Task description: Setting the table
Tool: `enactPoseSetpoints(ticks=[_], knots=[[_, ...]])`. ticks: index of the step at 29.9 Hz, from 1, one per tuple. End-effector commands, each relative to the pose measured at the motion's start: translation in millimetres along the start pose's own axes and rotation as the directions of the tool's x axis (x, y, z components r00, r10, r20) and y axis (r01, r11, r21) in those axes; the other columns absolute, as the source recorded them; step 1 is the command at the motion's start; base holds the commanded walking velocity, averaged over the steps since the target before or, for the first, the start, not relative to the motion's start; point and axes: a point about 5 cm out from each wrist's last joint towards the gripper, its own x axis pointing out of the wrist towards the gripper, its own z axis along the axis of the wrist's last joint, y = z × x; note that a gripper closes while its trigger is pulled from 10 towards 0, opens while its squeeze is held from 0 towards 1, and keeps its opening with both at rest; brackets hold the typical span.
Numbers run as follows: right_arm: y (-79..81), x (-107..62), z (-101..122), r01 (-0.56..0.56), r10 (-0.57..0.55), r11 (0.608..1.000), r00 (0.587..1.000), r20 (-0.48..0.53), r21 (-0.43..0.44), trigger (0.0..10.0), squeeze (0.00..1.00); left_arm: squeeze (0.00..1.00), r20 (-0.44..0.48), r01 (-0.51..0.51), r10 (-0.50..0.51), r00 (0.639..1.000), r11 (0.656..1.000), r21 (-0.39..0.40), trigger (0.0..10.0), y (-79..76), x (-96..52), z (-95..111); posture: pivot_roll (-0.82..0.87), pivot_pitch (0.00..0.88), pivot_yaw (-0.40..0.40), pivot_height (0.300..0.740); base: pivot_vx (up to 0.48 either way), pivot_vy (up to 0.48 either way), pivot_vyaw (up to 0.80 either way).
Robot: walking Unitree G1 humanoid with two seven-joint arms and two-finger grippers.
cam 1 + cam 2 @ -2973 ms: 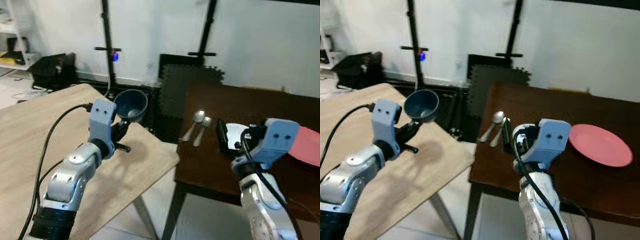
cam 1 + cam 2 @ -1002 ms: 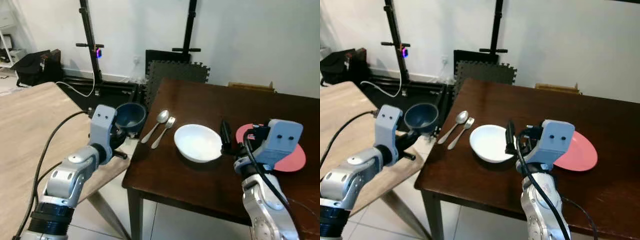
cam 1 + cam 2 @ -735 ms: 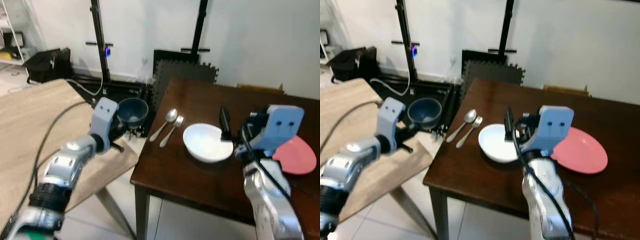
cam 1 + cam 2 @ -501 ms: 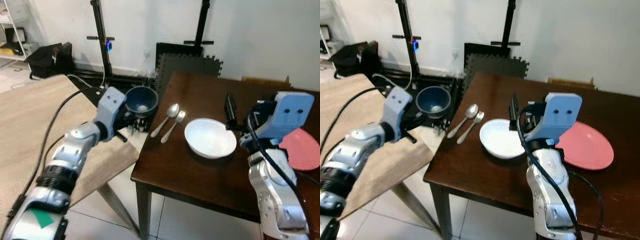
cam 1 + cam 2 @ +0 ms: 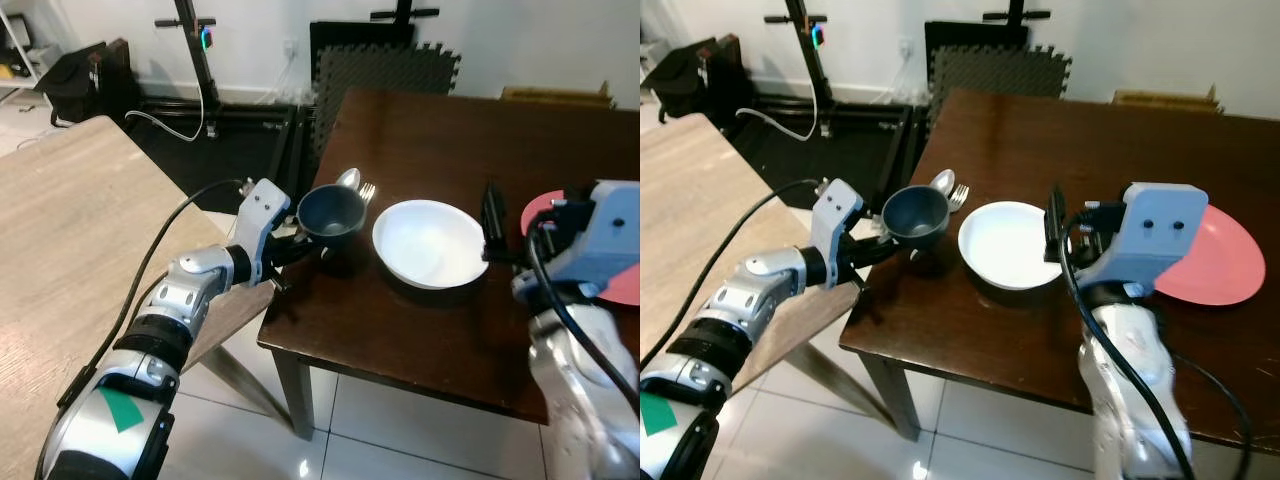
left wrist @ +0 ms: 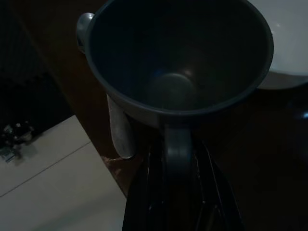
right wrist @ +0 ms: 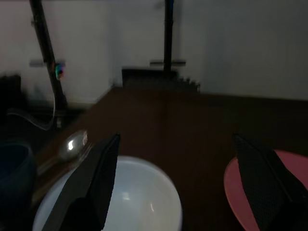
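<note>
1. Over the near left corner of the dark table, the left gripper holds a dark blue cup by its handle, fingers clamped on it. Half a second ago the cup hung off the table edge, above the floor gap; now it sits above the tabletop, just beside the white bowl.
2. Left wrist view: the cup's handle runs down between the two black fingers, and the cup's open mouth faces the camera (interior dim, nothing made out inside it).
3. Spoon and fork lie behind the cup, partly hidden by it. In the earlier frame both were in plain sight with the cup well to their left.
4. Whether the cup's base touches the table cannot be told; it appears slightly raised, with a shadow under it.
5. Right gripper hovers at the right rim of the white bowl, fingers spread apart, as the right wrist view shows: one finger over the bowl, the other over the pink plate.
6. Pink plate rests to the right of the bowl, partly behind the right arm.
7. Light wooden table stands on the left, apart from the dark one (the whole view has shifted closer and lower since the earlier frame: camera motion).
</note>
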Motion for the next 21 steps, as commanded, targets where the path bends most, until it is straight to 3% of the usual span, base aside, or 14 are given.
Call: enactPoseSetpoints(ticks=[1,3,9,14,21], knots=[[-2.0,-13.0,5.3,-0.089,0.089,0.996,0.996,-0.026,0.006,10.0,0.00,0.00,-0.017,0.067,-0.067,0.998,0.998,-0.005,10.0,-3.3,-6.7,-10.8,-0.13,0.282,0.151,0.740,0.000,0.000,0.00],[-13.6,-34.0,5.6,-0.218,0.216,0.976,0.969,-0.122,-0.006,10.0,0.00,0.00,-0.025,0.134,-0.133,0.991,0.991,0.023,10.0,-12.3,-4.1,-13.8,-0.14,0.284,0.146,0.740,0.000,0.000,0.00],[-24.1,-56.2,2.2,-0.338,0.329,0.941,0.912,-0.246,0.005,10.0,0.00,0.00,-0.030,0.183,-0.182,0.983,0.982,0.044,10.0,-21.3,7.7,-14.3,-0.16,0.284,0.151,0.740,0.000,0.000,0.00],[-19.4,-58.6,2.8,-0.370,0.362,0.929,0.894,-0.264,0.021,10.0,0.00,0.00,-0.040,0.185,-0.183,0.982,0.981,0.059,10.0,-20.3,13.5,-11.3,-0.17,0.286,0.170,0.740,0.000,0.000,0.00],[-16.8,-58.9,8.2,-0.391,0.392,0.919,0.885,-0.251,0.055,10.0,0.00,0.00,-0.070,0.185,-0.179,0.981,0.979,0.091,10.0,-14.2,8.0,-10.6,-0.17,0.290,0.179,0.740,0.000,0.000,0.00]])
